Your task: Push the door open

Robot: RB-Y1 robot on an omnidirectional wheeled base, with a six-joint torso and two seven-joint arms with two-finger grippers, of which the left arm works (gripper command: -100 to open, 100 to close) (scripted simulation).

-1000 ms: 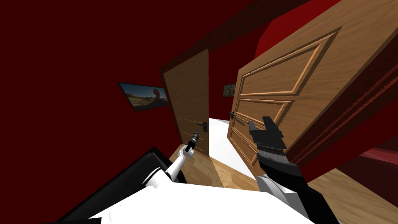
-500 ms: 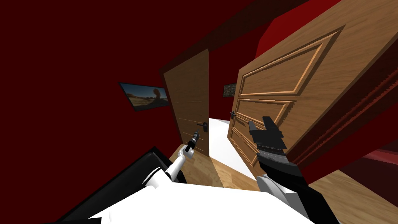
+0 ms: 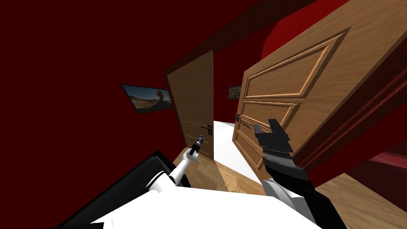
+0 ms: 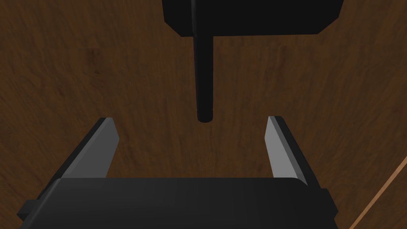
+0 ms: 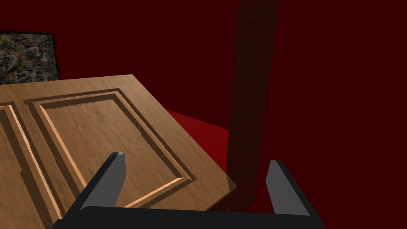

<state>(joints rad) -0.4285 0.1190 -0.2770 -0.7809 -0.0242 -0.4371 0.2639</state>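
Note:
A plain brown door (image 3: pixel 194 99) stands ahead on my left, with a black lever handle (image 3: pixel 207 128). My left gripper (image 3: pixel 200 138) is just short of that handle and open. In the left wrist view the black lever (image 4: pixel 203 79) hangs from its plate (image 4: pixel 250 16), its tip between my open left gripper (image 4: pixel 190 118) fingers, untouched, with the door face (image 4: pixel 79 71) behind. To the right a panelled wooden door (image 3: pixel 286 79) stands swung ajar. My right gripper (image 3: pixel 264 124) is open in the air, clear of it. The right wrist view shows the right gripper (image 5: pixel 196 158) open over the panelled door (image 5: pixel 91 123).
Dark red walls close in on both sides. A landscape picture (image 3: pixel 148 98) hangs on the left wall, and a small picture (image 3: pixel 234 92) shows between the doors. White floor (image 3: pixel 224 139) lies in the gap between them. A dark frame post (image 5: pixel 250 99) stands by the panelled door's edge.

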